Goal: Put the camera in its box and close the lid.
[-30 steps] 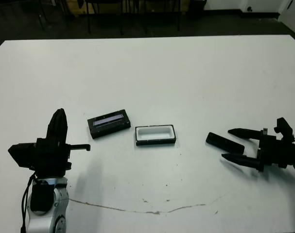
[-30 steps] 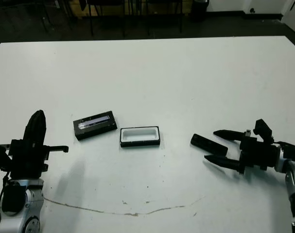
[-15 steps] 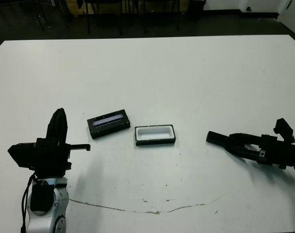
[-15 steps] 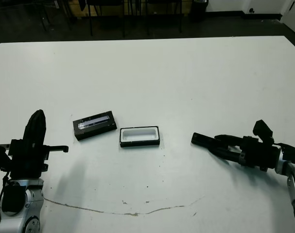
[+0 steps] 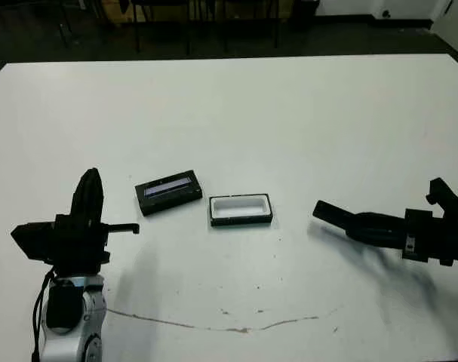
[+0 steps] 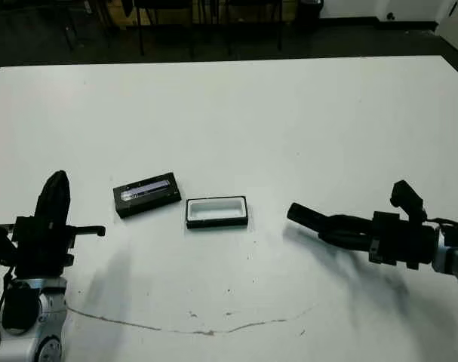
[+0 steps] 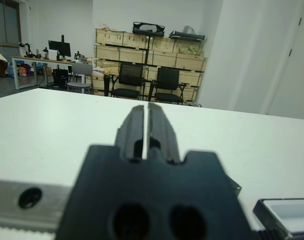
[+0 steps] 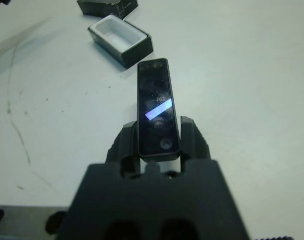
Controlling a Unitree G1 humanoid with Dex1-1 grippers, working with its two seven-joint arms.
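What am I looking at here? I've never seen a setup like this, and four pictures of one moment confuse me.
This is a two-armed robot at a white table. The two wide pictures come from cameras in its head, looking down; both show the same scene. The other two come from a small camera on each wrist, looking along that arm's claw.

On the table lie an open box with white lining and, beside it on the robot's left, its flat black lid with a pale stripe.

The right claw is shut on a slim dark camera, gripping one end so the rest sticks out toward the box. The left claw is shut and holds nothing, raised at the robot's left. Its wrist picture also shows chairs and shelves of boxes beyond the table.
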